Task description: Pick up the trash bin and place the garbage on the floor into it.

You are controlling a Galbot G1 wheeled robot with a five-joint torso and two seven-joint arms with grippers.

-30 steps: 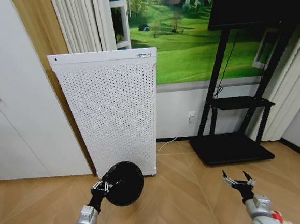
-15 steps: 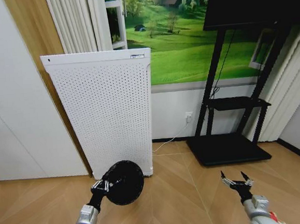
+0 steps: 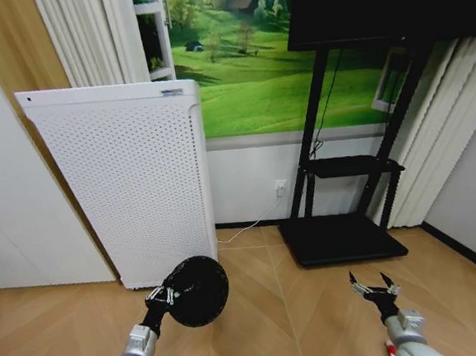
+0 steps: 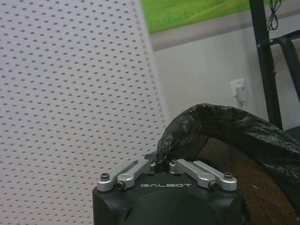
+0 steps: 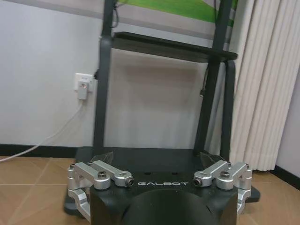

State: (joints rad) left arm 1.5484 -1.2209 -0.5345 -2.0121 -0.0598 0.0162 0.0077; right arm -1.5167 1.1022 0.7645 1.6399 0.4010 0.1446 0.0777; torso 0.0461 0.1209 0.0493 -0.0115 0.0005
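Tall white perforated metal appliance (image 3: 123, 183) beyond the fingers, left gripper (image 3: 161, 297) clamped on the liner-wrapped rim of the small black round mesh trash bin (image 3: 196, 292), seemingly held off the floor, right gripper (image 3: 374, 287) with its 2 fingers spread, empty, black stand base (image 3: 342, 240) ahead of them.

I see a wooden floor (image 3: 273, 307) with planks laid in a herringbone pattern. The white perforated appliance (image 3: 123, 187) stands on it against the wall, at the left. To its right, the black TV stand (image 3: 342, 240) rests its flat base on the boards. A white cable (image 3: 246, 229) trails over the floor between them.
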